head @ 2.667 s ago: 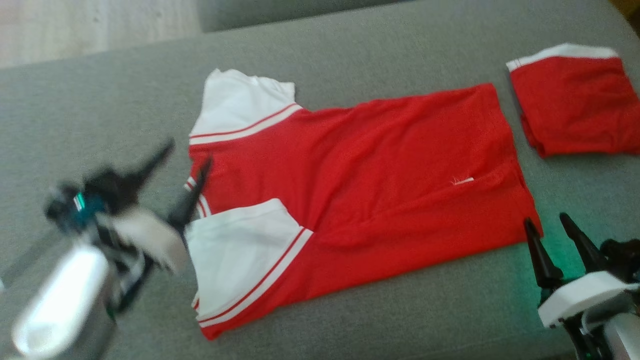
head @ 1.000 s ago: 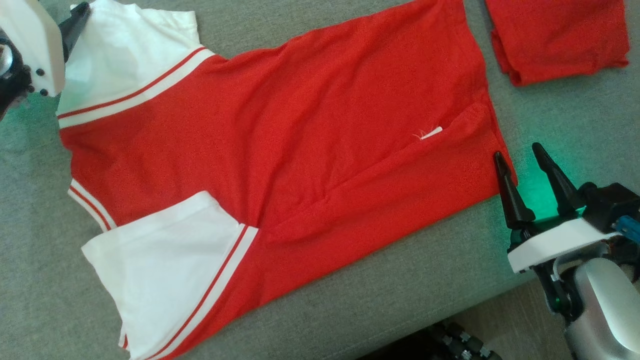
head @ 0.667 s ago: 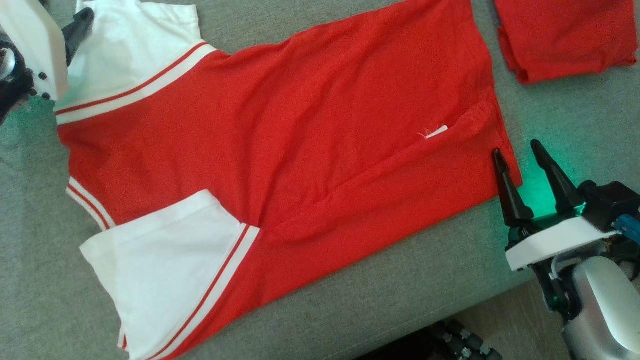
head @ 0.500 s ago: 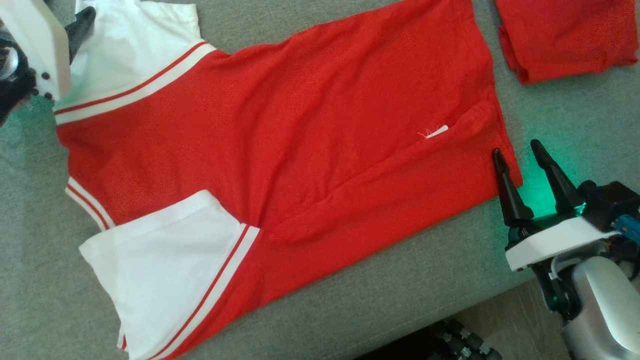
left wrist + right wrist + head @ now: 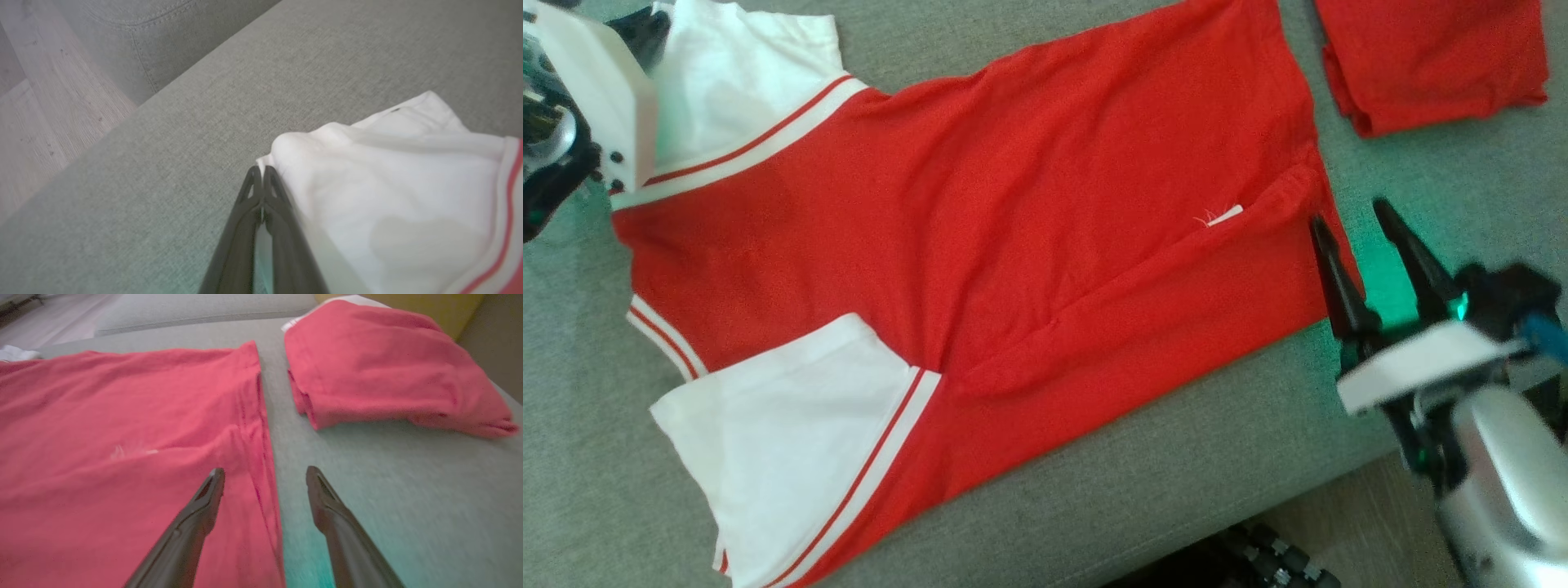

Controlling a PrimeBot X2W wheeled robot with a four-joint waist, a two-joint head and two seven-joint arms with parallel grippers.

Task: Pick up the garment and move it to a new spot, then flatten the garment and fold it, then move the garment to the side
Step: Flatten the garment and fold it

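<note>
So the red and white garment [image 5: 1013, 204] was lying spread out flat on the grey sofa cushion [image 5: 1176, 465]. The left gripper [image 5: 263, 175] had its fingers pinched tight on the corner of the far white sleeve. The right gripper [image 5: 1347, 214] sat at the hem, fingers wide and holding nothing, one over the cloth and one over the cushion. A folded red piece [image 5: 1429, 57] lay just beyond the hem.
</note>
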